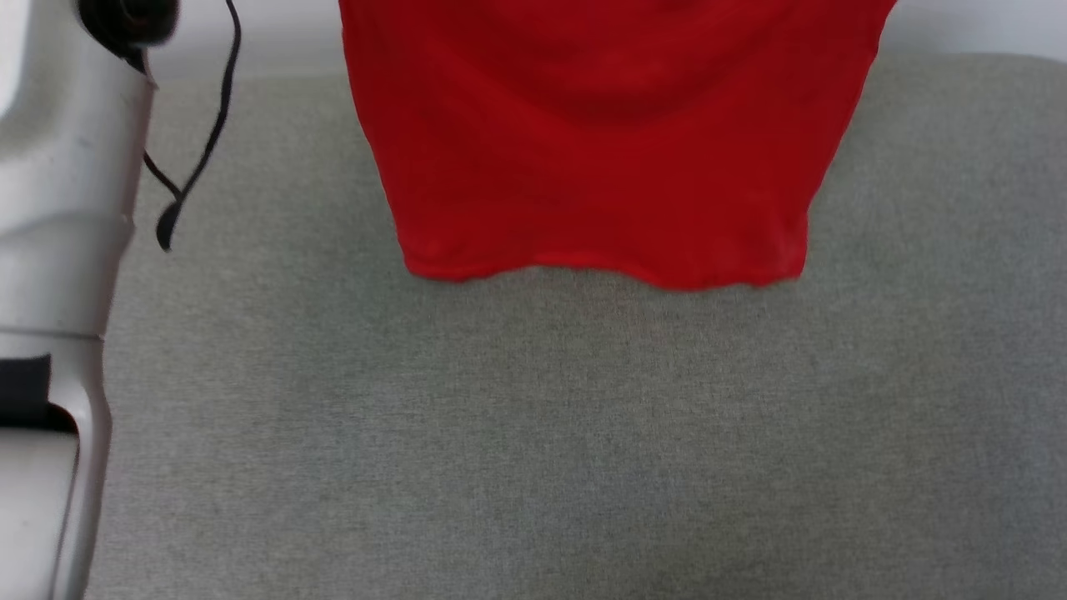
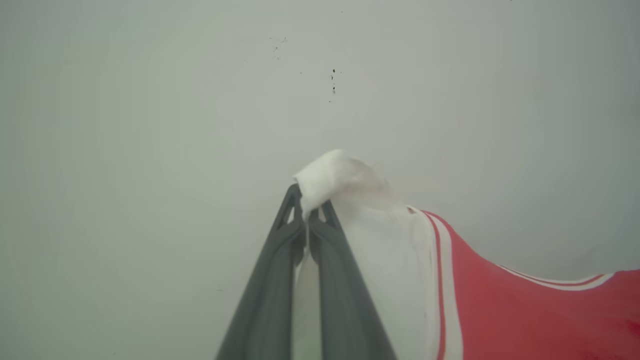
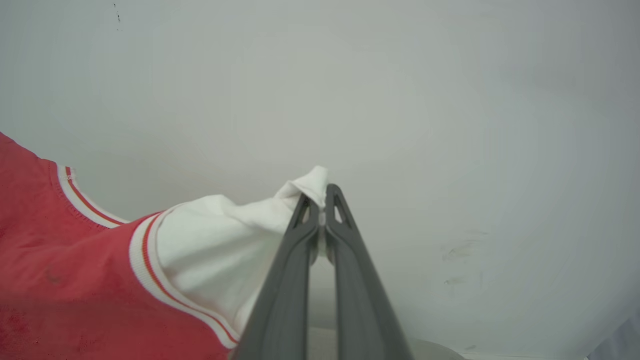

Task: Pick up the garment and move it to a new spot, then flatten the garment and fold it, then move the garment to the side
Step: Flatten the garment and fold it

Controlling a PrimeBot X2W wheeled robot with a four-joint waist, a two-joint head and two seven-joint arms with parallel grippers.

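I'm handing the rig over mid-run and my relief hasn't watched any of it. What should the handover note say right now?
Grippers: the left gripper is shut on a white sleeve of the garment. The right gripper is shut on the other white sleeve.
Garment: lifted, hanging spread between the two grippers, with its hem low over the grey surface. Whether it touches cannot be told.
Done: pick-up.
Left: lay it at the new spot, flatten, fold, move aside.
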